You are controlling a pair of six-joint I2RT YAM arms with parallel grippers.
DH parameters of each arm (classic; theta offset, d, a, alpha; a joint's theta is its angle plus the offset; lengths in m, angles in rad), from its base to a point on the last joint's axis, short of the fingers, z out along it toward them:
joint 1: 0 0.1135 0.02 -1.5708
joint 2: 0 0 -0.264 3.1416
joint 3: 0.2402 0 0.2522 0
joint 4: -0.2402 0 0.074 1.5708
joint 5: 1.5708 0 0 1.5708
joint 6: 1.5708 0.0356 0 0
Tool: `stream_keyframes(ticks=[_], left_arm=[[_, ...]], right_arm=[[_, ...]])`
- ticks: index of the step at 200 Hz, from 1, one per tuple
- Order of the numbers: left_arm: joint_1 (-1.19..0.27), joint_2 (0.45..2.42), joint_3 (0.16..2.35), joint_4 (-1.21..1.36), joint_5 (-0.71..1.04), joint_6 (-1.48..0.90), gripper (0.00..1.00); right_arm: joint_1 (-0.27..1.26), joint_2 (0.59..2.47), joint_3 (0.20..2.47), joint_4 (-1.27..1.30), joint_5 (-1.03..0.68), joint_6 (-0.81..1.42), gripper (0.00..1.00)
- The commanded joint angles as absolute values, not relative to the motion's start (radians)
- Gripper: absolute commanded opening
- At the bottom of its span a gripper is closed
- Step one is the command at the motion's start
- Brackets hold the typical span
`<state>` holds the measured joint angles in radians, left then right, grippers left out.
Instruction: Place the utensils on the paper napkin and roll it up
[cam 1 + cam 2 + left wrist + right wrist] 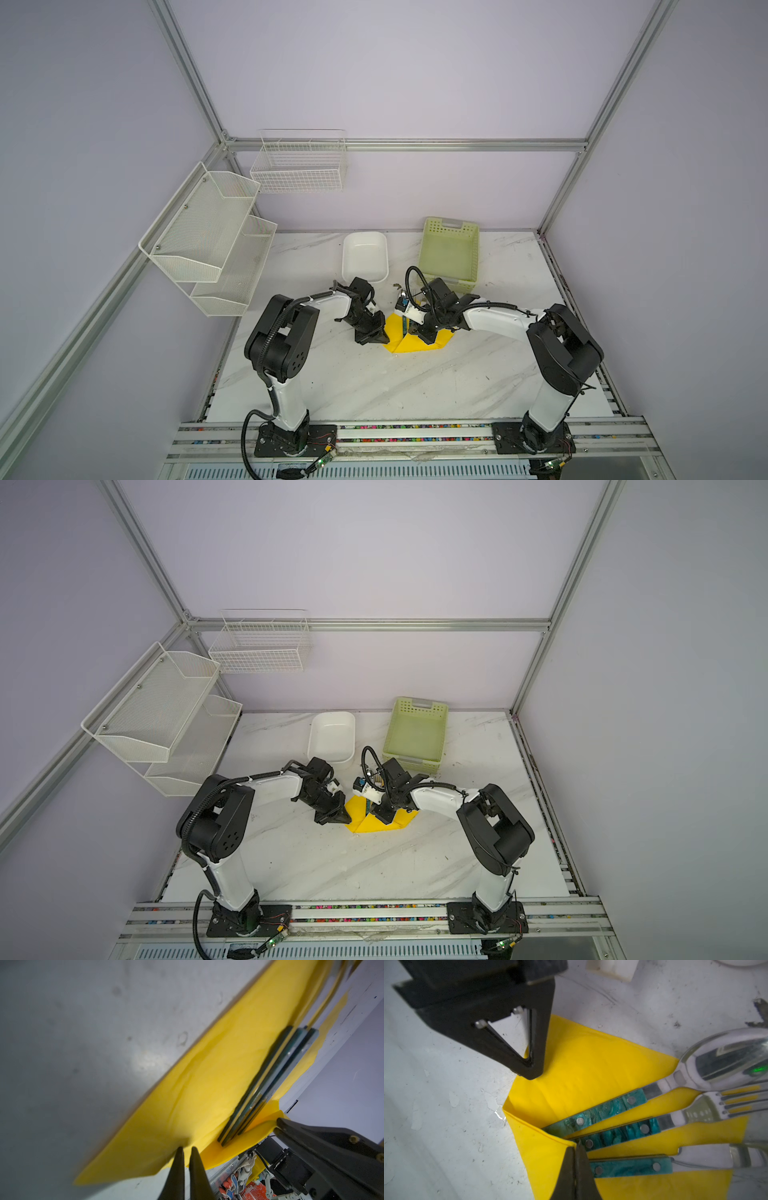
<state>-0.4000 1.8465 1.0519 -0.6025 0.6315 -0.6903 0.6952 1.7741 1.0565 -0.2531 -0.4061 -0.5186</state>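
The yellow paper napkin (409, 344) (374, 825) lies mid-table between both arms. On it rest the utensils, fanned out with teal handles: a spoon (726, 1059), a fork (737, 1101) and a knife-like piece (631, 1165). Their handles (270, 1084) lie close together. My right gripper (576, 1147) (417, 332) is shut on a raised fold of the napkin (581, 1064) at the handle ends. My left gripper (186, 1148) (384, 338) is shut at the napkin's (207, 1084) left edge, which lies on the table near the fold. The utensil heads reach past the napkin.
A white tub (345, 257) and a pale green perforated basket (451, 226) stand just behind the grippers. White mesh shelves (208, 241) hang on the left wall and a wire basket (299, 166) on the back wall. Marble tabletop (374, 386) lies in front.
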Motion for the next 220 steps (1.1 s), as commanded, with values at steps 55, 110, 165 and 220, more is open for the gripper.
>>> stream_keyframes(ticks=[55,110,165,220], left_arm=[[-0.443,1.730,1.068,-0.618,0.659,-0.706,0.10],[-0.501,1.711,0.971,-0.478,0.738,-0.812,0.09],[-0.522,1.726,0.888,-0.377,0.732,-0.877,0.08],[-0.522,1.742,0.863,-0.336,0.722,-0.899,0.08]], right_arm=[[0.690,1.814,1.062,-0.209,-0.387,-0.534,0.00],[0.690,1.824,1.053,-0.204,-0.392,-0.534,0.00],[0.690,1.823,1.049,-0.205,-0.402,-0.532,0.00],[0.690,1.816,1.045,-0.212,-0.414,-0.529,0.00]])
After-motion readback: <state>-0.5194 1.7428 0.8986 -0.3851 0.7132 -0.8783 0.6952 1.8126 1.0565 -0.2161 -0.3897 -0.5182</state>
